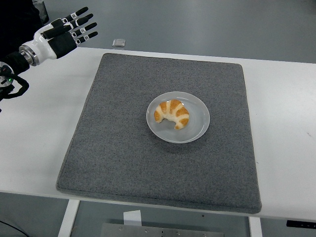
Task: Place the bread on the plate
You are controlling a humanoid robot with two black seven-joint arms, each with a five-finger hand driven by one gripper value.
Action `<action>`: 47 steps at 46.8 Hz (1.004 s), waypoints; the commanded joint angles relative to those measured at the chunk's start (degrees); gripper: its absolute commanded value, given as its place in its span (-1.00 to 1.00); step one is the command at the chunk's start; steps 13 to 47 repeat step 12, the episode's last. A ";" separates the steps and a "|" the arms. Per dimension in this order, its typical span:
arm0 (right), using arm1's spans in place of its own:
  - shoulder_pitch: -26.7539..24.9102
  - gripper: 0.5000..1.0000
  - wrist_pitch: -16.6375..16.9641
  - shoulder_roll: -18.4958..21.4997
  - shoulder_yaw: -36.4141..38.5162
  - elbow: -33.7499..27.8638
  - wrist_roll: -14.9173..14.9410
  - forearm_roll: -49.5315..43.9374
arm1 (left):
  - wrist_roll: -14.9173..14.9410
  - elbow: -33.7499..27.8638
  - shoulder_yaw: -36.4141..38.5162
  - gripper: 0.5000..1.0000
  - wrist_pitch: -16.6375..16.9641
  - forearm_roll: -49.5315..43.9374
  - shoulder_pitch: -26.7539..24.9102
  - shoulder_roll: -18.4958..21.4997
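At the far left, the robot's left hand, black-fingered with a white back, hangs above the back left corner of the white worktop, its fingers spread straight and holding nothing. It is well apart from everything the task concerns. Just to its right, near the worktop's far edge, lies a small flat silvery square object; what it is cannot be made out.

Moving right, a large square grey felt mat covers the middle of the worktop. Near the mat's centre stands a round pale grey plate, and on it lies the bread, a golden-brown curved croissant with lighter stripes. The croissant rests wholly inside the plate's rim, toward the plate's left and back part, its two ends pointing toward the near edge.

To the right of the mat the worktop shows only bare white surface, and the right hand does not appear at all.

Judging by how things lie, the placing looks done: the bread sits on the plate, nothing grips it, and the only hand in sight is released and far off. Little seems left beyond the arm going to rest at its side.
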 commanded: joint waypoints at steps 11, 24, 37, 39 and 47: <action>-0.10 0.81 -0.41 0.00 0.11 0.03 0.25 0.24 | 0.00 0.24 -0.97 0.99 -0.06 -0.42 0.18 -2.22; -0.01 0.81 -0.41 0.00 0.11 0.03 0.25 0.24 | 0.00 0.24 -0.97 0.99 -0.06 -0.42 0.18 -2.22; -0.01 0.81 -0.41 0.00 0.11 0.03 0.25 0.24 | 0.00 0.24 -0.97 0.99 -0.06 -0.42 0.18 -2.22; -0.01 0.81 -0.41 0.00 0.11 0.03 0.25 0.24 | 0.00 0.24 -0.97 0.99 -0.06 -0.42 0.18 -2.22; -0.01 0.81 -0.41 0.00 0.11 0.03 0.25 0.24 | 0.00 0.24 -0.97 0.99 -0.06 -0.42 0.18 -2.22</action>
